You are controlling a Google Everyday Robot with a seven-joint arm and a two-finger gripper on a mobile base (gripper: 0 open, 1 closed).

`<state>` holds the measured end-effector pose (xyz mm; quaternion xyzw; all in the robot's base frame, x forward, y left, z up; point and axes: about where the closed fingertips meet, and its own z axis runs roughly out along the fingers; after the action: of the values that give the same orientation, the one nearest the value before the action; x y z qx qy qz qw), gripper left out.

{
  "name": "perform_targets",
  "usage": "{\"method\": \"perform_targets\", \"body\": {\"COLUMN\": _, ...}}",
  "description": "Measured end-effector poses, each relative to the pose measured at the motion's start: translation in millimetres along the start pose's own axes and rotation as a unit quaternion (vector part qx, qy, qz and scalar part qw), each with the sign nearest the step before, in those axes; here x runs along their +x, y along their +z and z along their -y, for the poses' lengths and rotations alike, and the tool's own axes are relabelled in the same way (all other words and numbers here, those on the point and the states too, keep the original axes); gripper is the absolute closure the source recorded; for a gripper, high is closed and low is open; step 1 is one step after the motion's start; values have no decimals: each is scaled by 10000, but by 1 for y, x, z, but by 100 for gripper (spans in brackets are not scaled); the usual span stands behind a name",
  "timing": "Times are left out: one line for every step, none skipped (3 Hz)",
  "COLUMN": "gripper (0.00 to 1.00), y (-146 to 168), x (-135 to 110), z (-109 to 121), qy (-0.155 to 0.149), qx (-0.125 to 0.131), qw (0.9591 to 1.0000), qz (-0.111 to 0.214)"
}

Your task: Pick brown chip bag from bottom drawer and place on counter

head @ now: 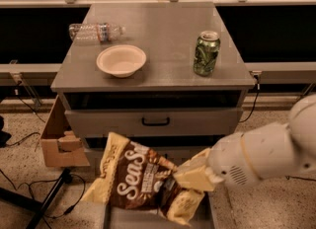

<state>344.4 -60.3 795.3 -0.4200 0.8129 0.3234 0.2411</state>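
Observation:
The brown chip bag [140, 179] is crinkled, dark brown with white script and pale yellow ends. It hangs in the air in front of the lower drawers, lifted above the bottom drawer [158, 218], whose grey tray shows at the bottom edge. My gripper [190, 176] comes in from the right on a white arm and is shut on the bag's right edge. The counter [163, 30] is the grey top of the cabinet, above and behind the bag.
On the counter stand a green can [206, 53], a white bowl [121, 60] and a lying plastic bottle [96, 31]. An open cardboard box [58, 144] sits on the floor left of the cabinet. Cables and a black stand leg cross the floor at left.

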Motion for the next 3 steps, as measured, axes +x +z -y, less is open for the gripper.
{"method": "perform_targets", "body": {"gripper": 100, "y": -65, "x": -43, "z": -3, "qy": 148, "qx": 227, "qw": 9995, "qz": 147}}
{"method": "perform_targets", "body": {"gripper": 100, "y": -140, "x": -103, "z": 1, "qy": 471, "qx": 706, "qw": 9959, "qz": 319}}
{"method": "perform_targets", "body": {"gripper": 100, "y": -183, "x": -146, "z": 1, "qy": 785, "qx": 1112, "qw": 9898, "qz": 412}}
